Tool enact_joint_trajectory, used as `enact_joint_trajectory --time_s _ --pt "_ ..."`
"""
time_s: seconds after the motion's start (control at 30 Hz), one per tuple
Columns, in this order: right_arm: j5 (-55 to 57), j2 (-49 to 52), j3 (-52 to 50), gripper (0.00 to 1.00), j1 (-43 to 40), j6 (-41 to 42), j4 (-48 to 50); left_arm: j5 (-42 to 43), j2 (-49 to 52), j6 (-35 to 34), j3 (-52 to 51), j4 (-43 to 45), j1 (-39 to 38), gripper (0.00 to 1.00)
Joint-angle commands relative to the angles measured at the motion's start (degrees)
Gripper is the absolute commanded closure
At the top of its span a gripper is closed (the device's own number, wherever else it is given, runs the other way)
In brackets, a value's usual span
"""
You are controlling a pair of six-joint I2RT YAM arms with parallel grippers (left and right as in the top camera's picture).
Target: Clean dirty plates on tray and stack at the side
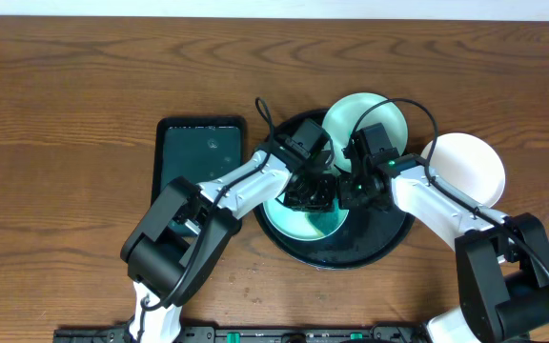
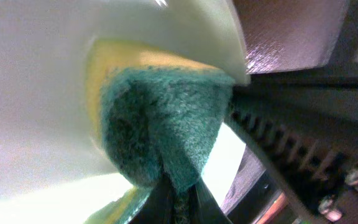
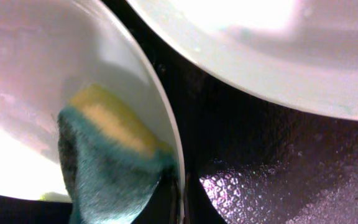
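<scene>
Bench (image 1: 65, 76), left to right: dark green rectangular tray (image 1: 203, 162) sits just left of the black tray (image 1: 351, 255). Left tool (image 1: 311, 195) reaches over the black tray's middle and is clamped on a yellow-and-green sponge (image 2: 160, 124). The sponge's yellow face is pressed against plate 1 (image 1: 298, 227). Plate 1 is pale mint and lies in the near-left part of the black tray. Plate 2 (image 1: 355, 112), also pale mint, is at the tray's far edge and overlaps the rim. Right tool (image 1: 355, 191) is just right of the left one, jaws closed. In the right wrist view plate 1's rim runs straight toward it, but I can't tell if it pinches that rim. Plate 3 (image 1: 470, 167), white, lies on the bench just right of the black tray.
</scene>
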Motion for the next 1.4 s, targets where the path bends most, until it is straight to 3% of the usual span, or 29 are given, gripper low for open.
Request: enact_joint_trajectory --time_s 0.0,0.17,0.5,0.73,0.97,1.1,1.37 --pt "0.9 1.5 -0.9 0.99 0.7 -0.9 -0.2 -9.5 1.2 -3.2 -4.2 -8.8 -2.7 0.93" --pt "0.9 1.5 -0.9 0.99 0.7 -0.9 -0.2 -26.8 -3.1 -4.8 -4.2 -13.0 -1.5 0.93" --pt "0.9 1.5 -0.9 0.99 0.7 -0.9 -0.2 -47.8 -4.3 -4.1 -4.2 -14.1 1.7 0.93" --pt "0.9 1.5 -0.9 0.99 0.7 -0.9 -0.2 -48.6 -5.9 -4.2 0.3 -20.0 5.3 0.92" --pt "0.9 1.5 -0.9 0.99 0.7 -0.9 -0.2 -39.8 -17.5 -1.1 3.5 -23.1 7.8 0.93" --pt "0.9 1.5 -0.9 0.99 0.7 -0.9 -0.2 -40.3 -24.2 4.0 3.5 -24.8 11.1 0.93" --pt "0.9 1.5 -0.9 0.99 0.7 -0.9 -0.2 -44.7 -24.1 4.3 -1.6 -23.5 22.8 0.93"
